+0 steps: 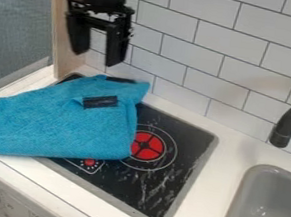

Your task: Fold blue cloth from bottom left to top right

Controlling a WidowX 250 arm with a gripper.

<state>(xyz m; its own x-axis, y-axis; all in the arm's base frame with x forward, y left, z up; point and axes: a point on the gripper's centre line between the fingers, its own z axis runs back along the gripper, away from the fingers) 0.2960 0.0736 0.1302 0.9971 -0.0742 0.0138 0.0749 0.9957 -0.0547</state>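
Lowering the spread fingers [117,47] too deep, we might pinch several layers and drag the whole blue cloth [72,126], draped from near the worktop's [231,154] front edge onto the stove [165,186].

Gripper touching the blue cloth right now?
Apart. In the camera view the gripper hangs above the far edge of the blue cloth, with a strip of tiled wall showing between the fingertips and the cloth.

We see white counter [225,166] with black stovetop [194,142] and grey sink [279,188] set in; blue cloth [72,126] lies across stovetop and counter.
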